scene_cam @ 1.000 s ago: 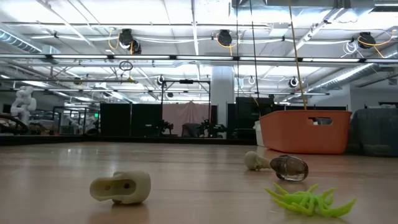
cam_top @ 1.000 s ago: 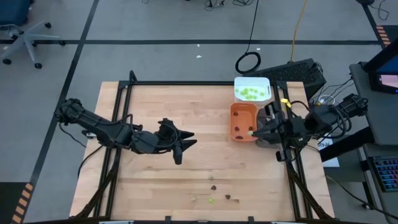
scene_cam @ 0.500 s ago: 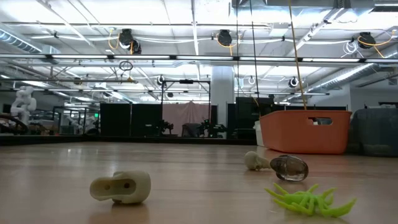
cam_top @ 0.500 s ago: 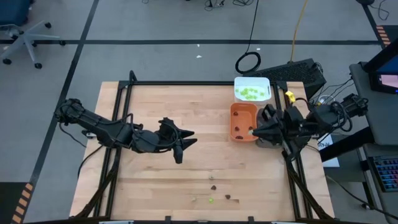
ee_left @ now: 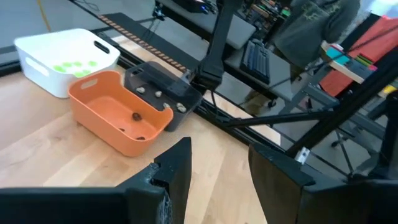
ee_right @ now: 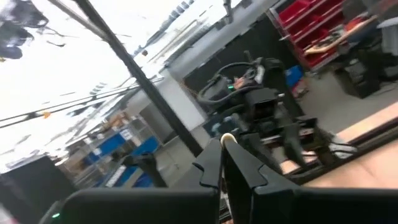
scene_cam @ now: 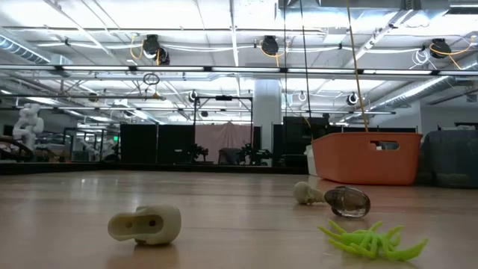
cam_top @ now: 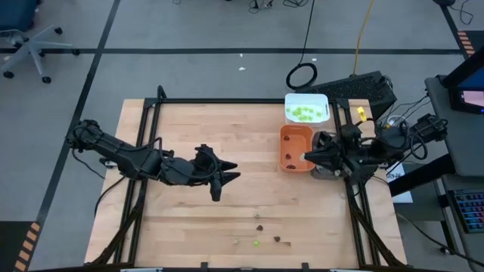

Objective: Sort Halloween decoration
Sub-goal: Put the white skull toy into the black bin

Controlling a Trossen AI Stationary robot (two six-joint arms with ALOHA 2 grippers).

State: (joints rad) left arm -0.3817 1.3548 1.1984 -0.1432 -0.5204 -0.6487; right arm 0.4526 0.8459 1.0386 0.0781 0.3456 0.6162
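Note:
Several tiny Halloween decoration pieces lie loose near the table's front edge: a lime-green spider (scene_cam: pixel 370 240), a dark one (scene_cam: pixel 347 200) and pale beige ones (scene_cam: pixel 146 224); the high view shows them as specks (cam_top: pixel 259 227). My left gripper (cam_top: pixel 229 180) hovers open over the table's middle, holding nothing. My right gripper (cam_top: pixel 305 157) is raised over the right rim of the orange tray (cam_top: pixel 295 145), shut on a pale beige piece (ee_right: pixel 229 138). My right gripper pinches the small pale beige piece (ee_right: pixel 229 138) between the free ends of its two fingers. The fingers point roughly level toward the table's left. The piece is lifted clear, above the trays.
At the back right stand three trays: a white tray (ee_left: pixel 37 48) with green pieces, the orange tray (ee_left: pixel 93 102) with dark pieces, and a grey tray (ee_left: pixel 163 93) with beige pieces. A person stands beyond the table's right edge (ee_left: pixel 311 25). Bare wood lies between the arms.
My right gripper has rolled about its own pointing line while staying in place over the trays, still shut on the pale piece.

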